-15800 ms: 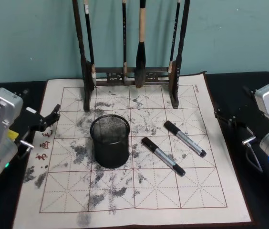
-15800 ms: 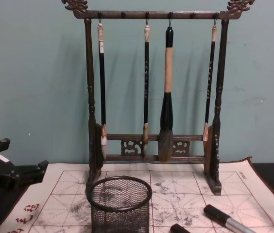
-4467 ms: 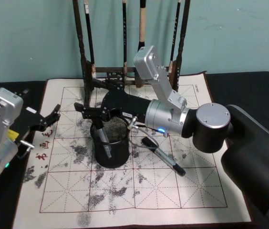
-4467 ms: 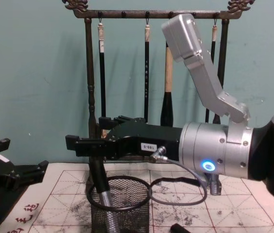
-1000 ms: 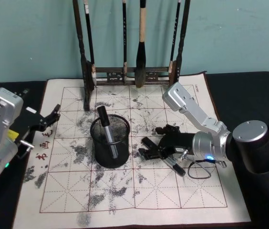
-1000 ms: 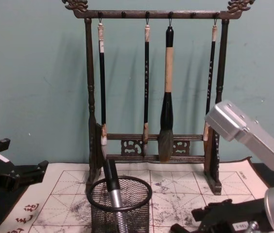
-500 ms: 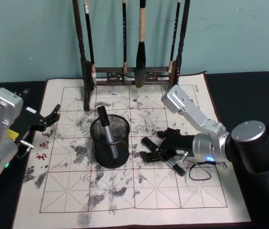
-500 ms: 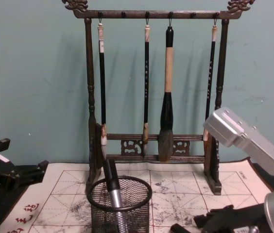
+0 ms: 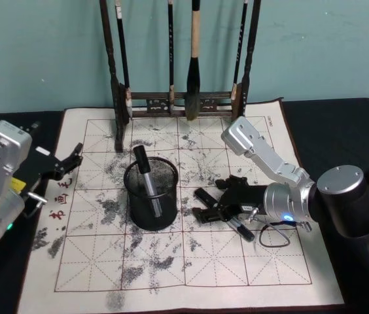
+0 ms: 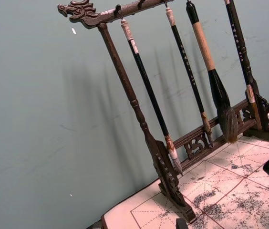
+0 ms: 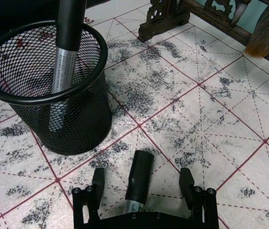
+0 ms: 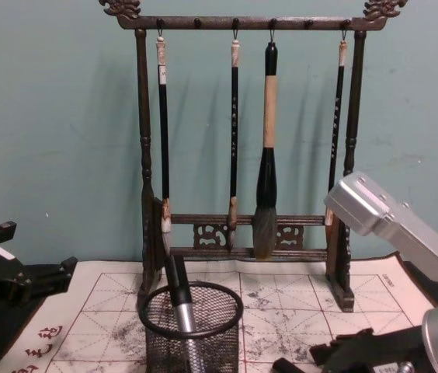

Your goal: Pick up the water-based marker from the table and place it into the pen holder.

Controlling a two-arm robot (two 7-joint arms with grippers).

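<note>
- The right gripper (image 11: pixel 142 179) hangs low over the mat (image 9: pixel 191 265). It is released, and its two black fingers (image 11: pixel 98 180) are spread wide.
- A water-based marker (image 11: pixel 141 167) lies flat on the mat, straight between those fingers. There is a clear gap on each side, so neither finger touches it.
- This marker has a stubby black cap, which points away from the gripper's palm. Behind the cap, a silver-grey barrel with small print runs back under the gripper body. In the head view its far end pokes out behind the gripper.
- Just past the fingertips, off toward the robot's left, stands the pen holder (image 11: pixel 72 129). It is a round black wire-mesh cup with a solid rim, upright on the mat, near the cap of the lying marker but apart from it.
- A second marker (image 11: pixel 67 47) stands inside the pen holder. It has the same black cap and silver barrel, and it leans against the rim with its cap sticking out above.
- Farther ahead of the gripper, at the back of the mat, is the dark wooden brush rack (image 12: pixel 242 23), with calligraphy brushes hanging from it.
- The cream mat has a red grid and ink smudges, and it covers the black desk (image 9: pixel 341 124).
- Well away beyond the pen holder, the left gripper (image 9: pixel 74 160) sits parked at the mat's left edge, fingers apart and holding nothing.
</note>
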